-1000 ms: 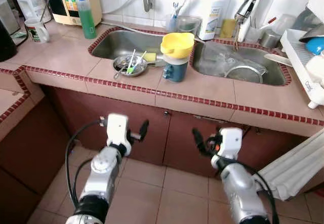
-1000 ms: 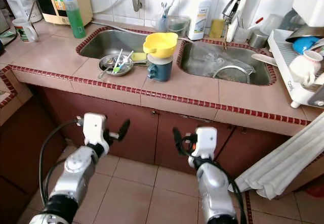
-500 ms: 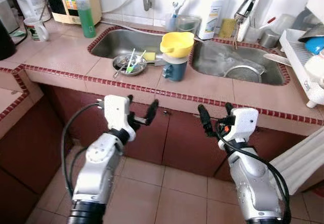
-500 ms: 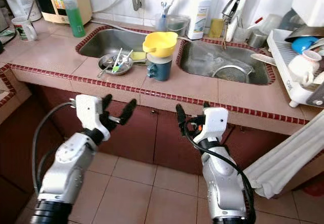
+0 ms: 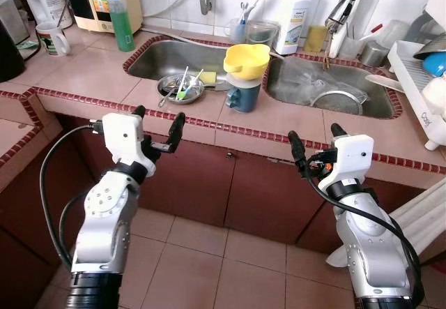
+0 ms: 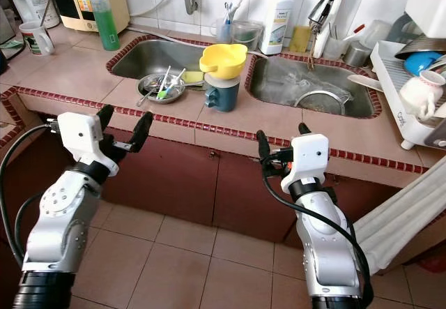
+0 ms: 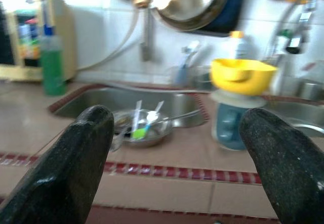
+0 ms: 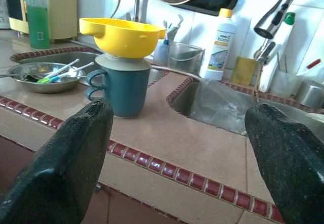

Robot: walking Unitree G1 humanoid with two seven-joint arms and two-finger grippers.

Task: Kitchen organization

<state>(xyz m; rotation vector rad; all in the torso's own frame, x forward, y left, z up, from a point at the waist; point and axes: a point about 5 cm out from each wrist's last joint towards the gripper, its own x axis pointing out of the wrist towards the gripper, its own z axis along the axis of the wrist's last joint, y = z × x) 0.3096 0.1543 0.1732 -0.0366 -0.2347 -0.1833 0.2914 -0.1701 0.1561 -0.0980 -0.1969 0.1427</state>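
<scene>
Left tool [image 5: 157, 123] and right tool [image 5: 315, 143] both wide open, holding nothing, touching nothing, higher than counter [image 5: 279, 119] edge; teal mug [image 8: 123, 91] with yellow bowl [image 8: 123, 35] ahead

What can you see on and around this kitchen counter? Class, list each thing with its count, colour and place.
Sink basins: two, steel, set in the counter.
Mug: one, dark teal, on the counter strip between the basins.
Bowl: one, yellow, on top of the mug.
Dish: one, steel, holding utensils, at the left basin's front edge.
Soap bottle: one, green, behind the left basin's left end.
Detergent bottle: one, white with yellow cap, at the wall.
Cup: one, white, far left.
Dish rack: one, white, far right.
Left gripper: open, before the counter edge.
Right gripper: open, before the counter edge.
</scene>
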